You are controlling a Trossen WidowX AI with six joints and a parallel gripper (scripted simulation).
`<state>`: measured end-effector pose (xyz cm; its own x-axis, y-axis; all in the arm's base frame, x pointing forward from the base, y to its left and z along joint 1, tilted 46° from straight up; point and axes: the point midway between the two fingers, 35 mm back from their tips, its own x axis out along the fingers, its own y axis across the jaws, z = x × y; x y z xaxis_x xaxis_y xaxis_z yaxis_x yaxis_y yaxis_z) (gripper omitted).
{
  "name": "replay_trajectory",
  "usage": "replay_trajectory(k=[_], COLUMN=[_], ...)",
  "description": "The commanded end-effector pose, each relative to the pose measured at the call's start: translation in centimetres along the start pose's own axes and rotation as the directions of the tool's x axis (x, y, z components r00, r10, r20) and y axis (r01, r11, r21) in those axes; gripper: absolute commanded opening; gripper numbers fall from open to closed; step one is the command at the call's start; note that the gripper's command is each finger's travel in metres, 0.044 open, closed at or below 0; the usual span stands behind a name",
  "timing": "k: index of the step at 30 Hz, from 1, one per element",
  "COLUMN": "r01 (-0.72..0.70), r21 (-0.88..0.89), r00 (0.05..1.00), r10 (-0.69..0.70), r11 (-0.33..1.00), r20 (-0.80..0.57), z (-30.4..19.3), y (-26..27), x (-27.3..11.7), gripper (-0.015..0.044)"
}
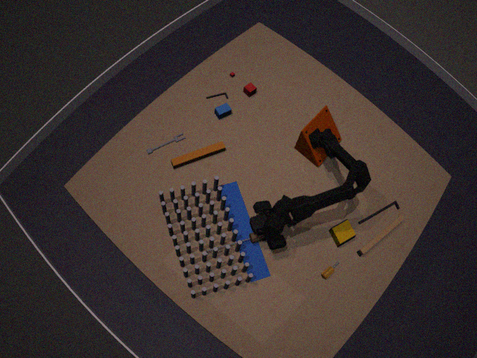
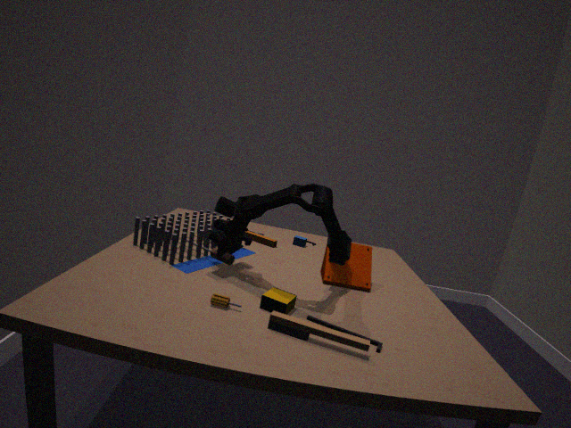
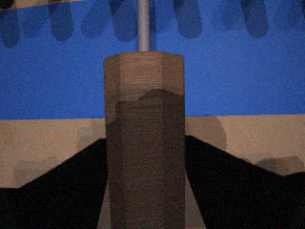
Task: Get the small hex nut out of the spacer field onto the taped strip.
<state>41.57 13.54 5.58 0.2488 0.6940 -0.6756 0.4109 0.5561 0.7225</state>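
My gripper is shut on the wooden handle of a tool, above the front edge of the blue taped strip. The tool's thin metal rod points away from the gripper, over the strip and in among the standing spacers. Its far end is hard to make out between them. The spacers stand upright in rows. I cannot make out the hex nut in any view.
A yellow block, a screwdriver, a black hooked rod and a wooden stick lie on the arm's near side. An orange bar, a forked tool, a blue block and a small hex key lie beyond.
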Motion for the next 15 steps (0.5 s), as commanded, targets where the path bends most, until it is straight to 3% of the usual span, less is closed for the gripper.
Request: replay_trajectory(k=[1, 15], r01=[-0.004, -0.003], r21=[-0.005, -0.002], r00=[1.000, 1.000], r10=[0.004, 0.003], r11=[1.000, 1.000], r20=[-0.001, -0.001], z=[0.2, 0.1], y=[0.1, -0.1], x=[0.0, 1.2], gripper=[0.0000, 0.0000])
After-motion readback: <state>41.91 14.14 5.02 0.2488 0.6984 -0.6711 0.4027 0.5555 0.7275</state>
